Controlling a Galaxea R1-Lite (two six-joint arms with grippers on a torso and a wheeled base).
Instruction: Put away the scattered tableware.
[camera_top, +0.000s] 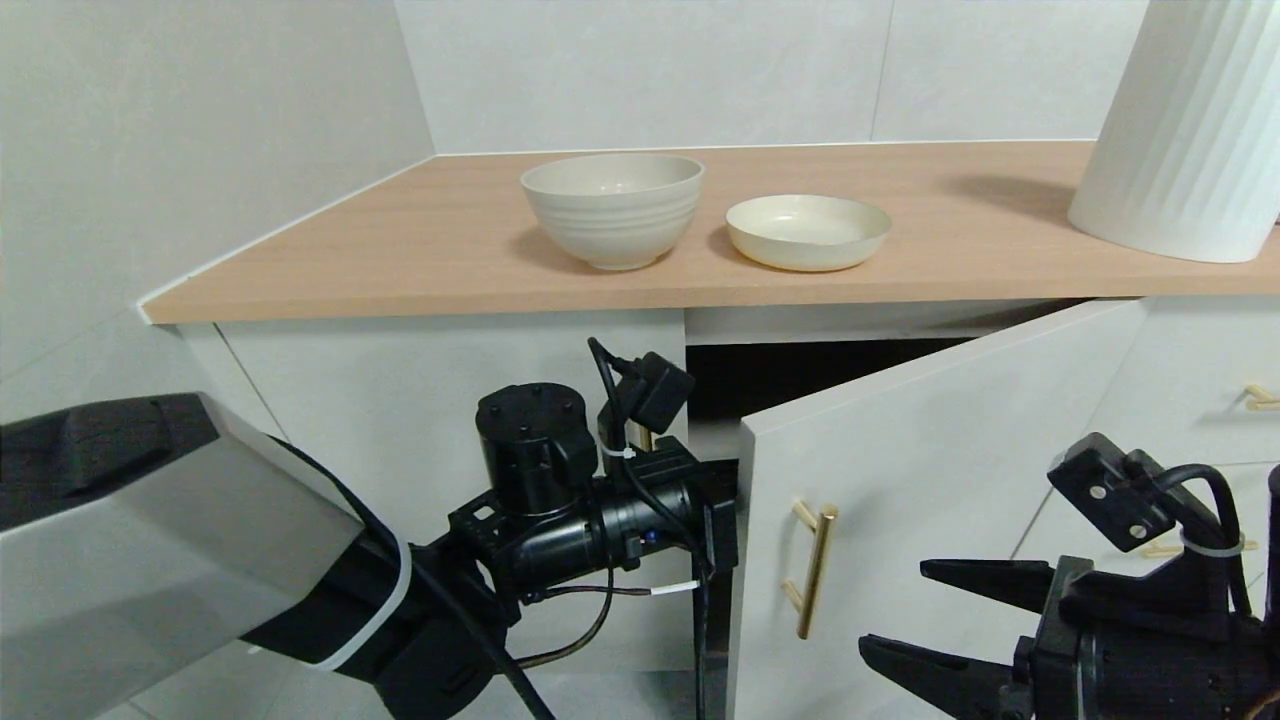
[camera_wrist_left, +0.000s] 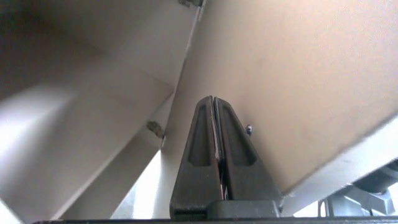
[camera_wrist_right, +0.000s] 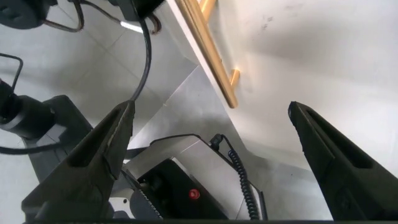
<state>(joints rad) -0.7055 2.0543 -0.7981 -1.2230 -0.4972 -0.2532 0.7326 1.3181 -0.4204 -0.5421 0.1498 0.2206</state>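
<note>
Because probably fragile ceramic: grip bowl (camera_top: 612, 208) by rim, upper centre. Left end effector (camera_wrist_left: 214, 102) pinched, empty; right end effector (camera_top: 895, 607) wide, empty.

A ribbed white container (camera_top: 1180, 130) stands at the right end of the wooden countertop (camera_top: 430, 250).

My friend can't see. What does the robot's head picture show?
A deep bowl and a shallow dish sit on a wooden counter. Below, a white cabinet door stands ajar, with the open right gripper in front.
</note>
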